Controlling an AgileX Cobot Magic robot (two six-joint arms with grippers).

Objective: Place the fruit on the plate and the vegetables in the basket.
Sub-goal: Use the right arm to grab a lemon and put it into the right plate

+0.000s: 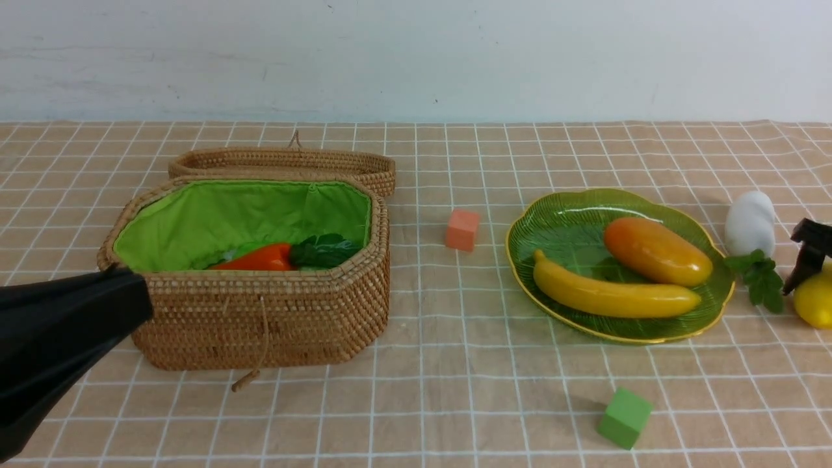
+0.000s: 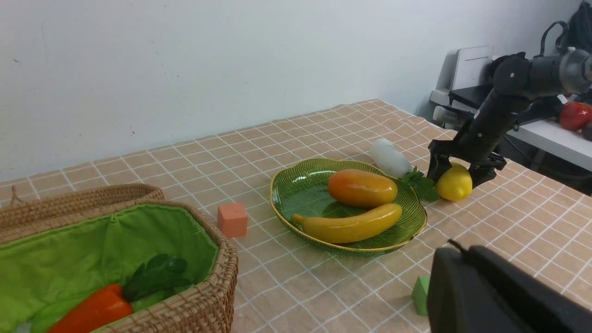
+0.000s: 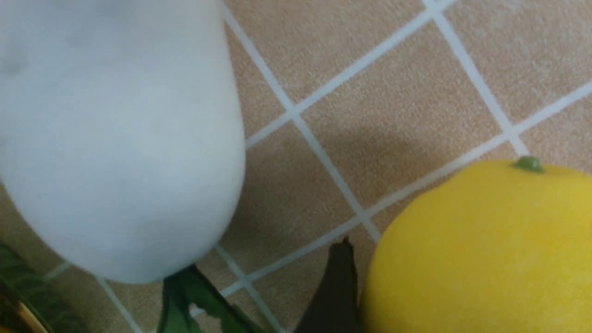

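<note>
The open basket (image 1: 260, 325) holds an orange-red carrot (image 1: 257, 259) with dark green leaves. A white radish (image 1: 749, 221) with green leaves lies on the cloth, right of the plate (image 1: 520, 260). A mango (image 1: 656, 250) and a banana (image 1: 611, 296) lie on the plate. The lemon (image 1: 816, 299) rests on the cloth at the far right. My right gripper (image 2: 455, 178) stands open over the lemon, one finger on each side, and one finger (image 3: 335, 286) is close against it. My left gripper (image 2: 455, 249) is shut and empty, in front of the basket's left corner.
The basket's wicker lid (image 1: 286, 162) lies folded back behind it. A small orange-pink cube (image 1: 462, 229) sits between basket and plate. A small green cube (image 1: 624, 418) sits near the front edge, below the plate. A side desk with equipment (image 2: 545, 134) stands beyond the table's right end.
</note>
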